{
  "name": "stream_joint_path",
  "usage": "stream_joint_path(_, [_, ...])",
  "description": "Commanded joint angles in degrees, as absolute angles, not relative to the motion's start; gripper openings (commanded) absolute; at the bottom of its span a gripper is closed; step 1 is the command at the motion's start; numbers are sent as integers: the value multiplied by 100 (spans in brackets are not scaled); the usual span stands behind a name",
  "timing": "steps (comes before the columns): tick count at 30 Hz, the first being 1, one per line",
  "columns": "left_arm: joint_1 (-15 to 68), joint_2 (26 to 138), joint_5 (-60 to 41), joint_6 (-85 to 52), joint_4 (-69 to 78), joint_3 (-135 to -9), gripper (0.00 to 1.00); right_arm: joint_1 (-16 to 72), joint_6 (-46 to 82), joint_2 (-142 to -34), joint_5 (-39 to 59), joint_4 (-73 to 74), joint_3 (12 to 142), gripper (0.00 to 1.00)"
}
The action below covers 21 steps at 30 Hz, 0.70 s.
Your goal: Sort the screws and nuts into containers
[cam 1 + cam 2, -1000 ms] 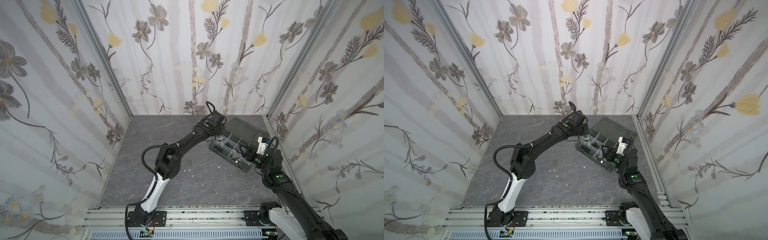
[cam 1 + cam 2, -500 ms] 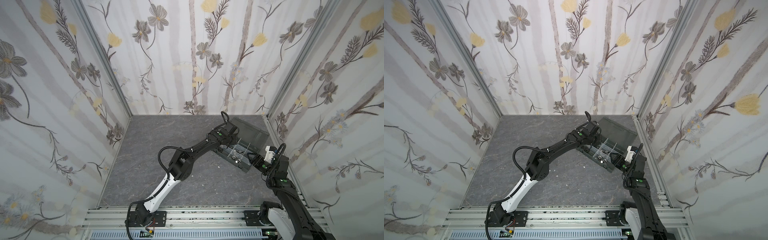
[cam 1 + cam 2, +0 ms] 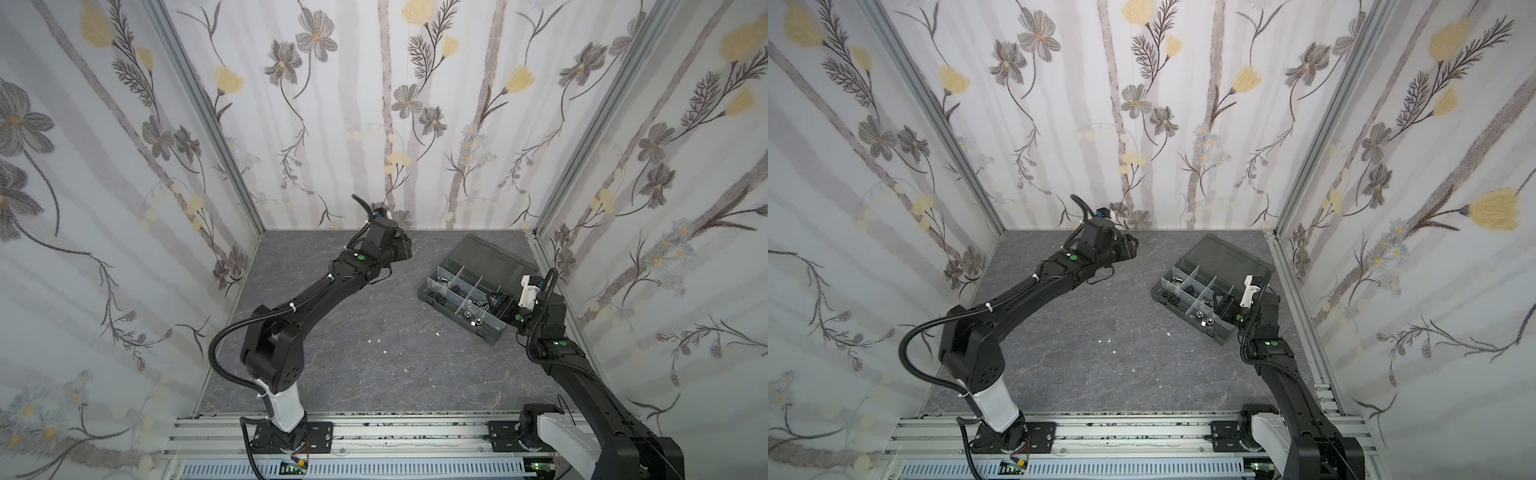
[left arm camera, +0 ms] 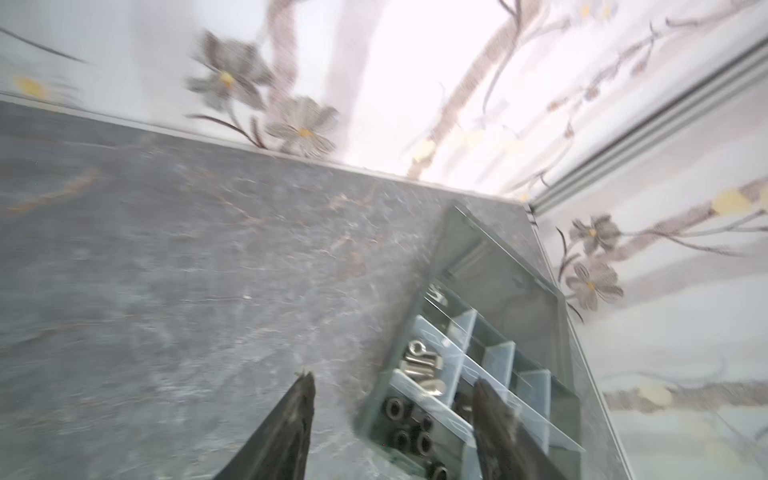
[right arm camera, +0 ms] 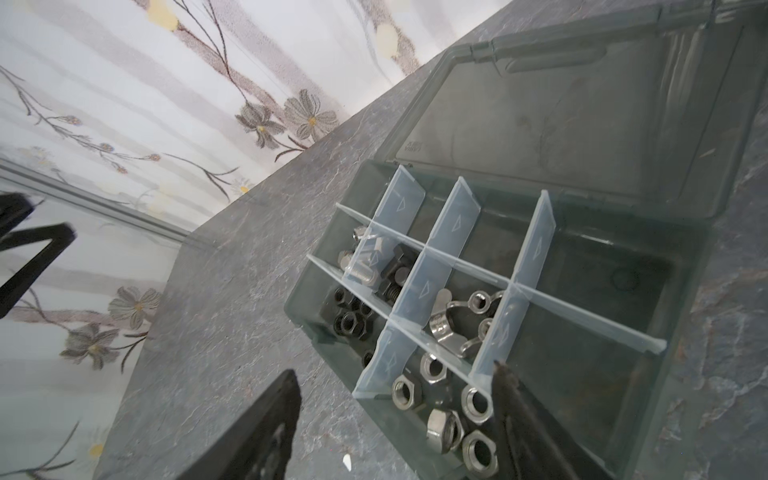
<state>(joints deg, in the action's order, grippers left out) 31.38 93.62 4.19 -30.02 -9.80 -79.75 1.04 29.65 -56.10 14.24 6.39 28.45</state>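
Lying near right wall: organizer box

Left arm and right arm, both black, are showing white base links, green dots and corrugated cables; left hand and right hand are bearing dark tapered fingers.

In both top views the desk offered open passage across its centre and near edge, interrupted only by a few white specks and by the left arm slanting toward the back. The left end effector, jaws apart, hung well apart from the organizer box, with bare desk between them. Approach to the box was obstructed at its right end by the open right end effector, behind by the laid-back lid, beside it by the right wall, and inside by upright dividers.
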Motion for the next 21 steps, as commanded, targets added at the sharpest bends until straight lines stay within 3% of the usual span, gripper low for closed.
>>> stream_joint_path(1, [2641, 8543, 1323, -2500, -240, -6925, 78, 105, 2399, -5601, 303, 1178, 2794, 86])
stream_joint_path(2, [2350, 8271, 1469, -2400, -162, -6513, 81, 105, 2237, -5544, 70, 1487, 2655, 98])
stream_joint_path(3, [2025, 8008, 1494, -2291, -3, -6154, 82, 105, 1984, -5479, -76, 1913, 2426, 100])
stream_joint_path(10, [775, 6693, 2041, -1013, 3665, -2747, 100, 115, 875, -5724, -971, 4786, 932, 100])
stream_joint_path(13, [580, 7158, 2100, -656, 4862, -2119, 100, 114, 578, -6140, -1142, 5801, 510, 100])
stream_joint_path(21, [190, 8698, 1341, -506, 6037, -2116, 100, 116, 471, -7328, -1140, 8459, -91, 100])
